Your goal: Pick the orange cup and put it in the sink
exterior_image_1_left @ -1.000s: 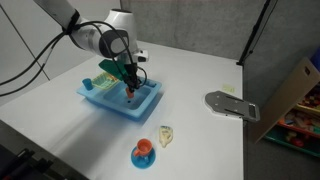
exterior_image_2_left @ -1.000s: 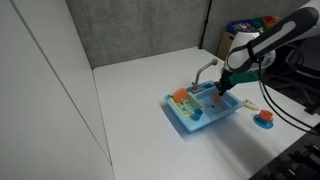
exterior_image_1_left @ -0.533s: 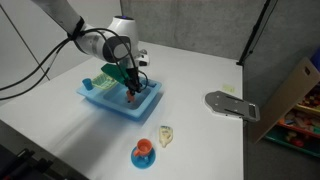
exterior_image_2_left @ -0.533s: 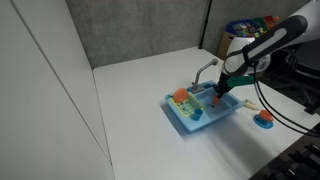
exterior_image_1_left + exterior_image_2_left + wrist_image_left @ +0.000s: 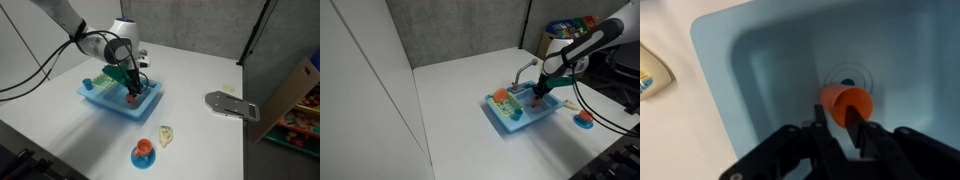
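**Orange cup inside the sink basin**

The sink (image 5: 750,70) is a light-blue unit with one basin, standing on a white table (image 5: 200,80). In the wrist view the basin fills most of the frame. The orange cup (image 5: 847,103) is inside it, right over the round drain mark (image 5: 847,82) in the basin floor. The cup is tilted, with its open mouth turned towards the camera. Whether it touches the basin floor cannot be told. Nothing else shows in the basin in that view.

In an exterior view a grey curved faucet (image 5: 525,70) rises at the sink's far edge. An orange piece (image 5: 500,96) sits on the unit beside the basin, and a small blue cup (image 5: 517,114) stands near it.

The gripper (image 5: 840,114) reaches down into the basin. Its dark fingers (image 5: 863,135) are opening, one on each side of the cup's rim, so the cup is no longer gripped between them. In both exterior views the gripper's tip is low within the sink's rim (image 5: 112,108), with a spot of orange (image 5: 131,99) at the tip.

Off the sink, on the table, a reddish-orange cup (image 5: 144,148) stands on a round blue saucer (image 5: 144,160), well apart from the sink. A pale small object (image 5: 166,135) lies between the sink and that saucer. A flat grey object (image 5: 230,103) lies farther from the sink, near the table's edge.
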